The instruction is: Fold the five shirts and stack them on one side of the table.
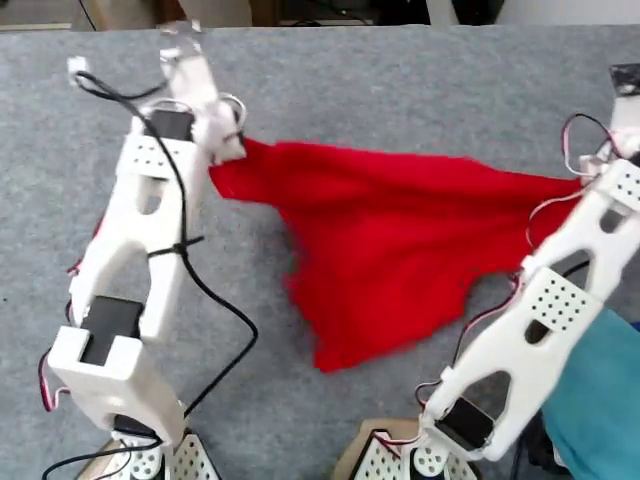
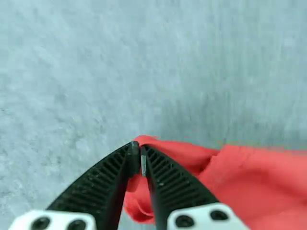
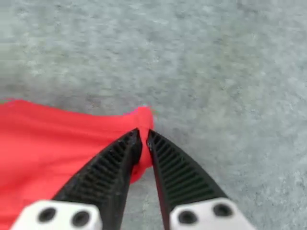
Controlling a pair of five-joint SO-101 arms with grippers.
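A red shirt [image 1: 390, 250] hangs stretched between the two arms above the grey table [image 1: 400, 90], sagging to a point toward the table's front. My left gripper [image 1: 228, 150] is shut on the shirt's left corner; in the left wrist view its black ribbed fingers [image 2: 120, 175] pinch a red fold [image 2: 201, 163]. My right gripper [image 1: 590, 175] is shut on the right corner, and in the right wrist view a red tip [image 3: 144, 115] pokes out past the closed gripper [image 3: 144, 134]. The rest of that shirt [image 3: 53, 139] trails away from it.
A teal cloth [image 1: 600, 400] lies at the front right edge beside the right arm's base. A black cable [image 1: 205, 290] loops from the left arm over the table. Grey felt stretches bare behind the shirt.
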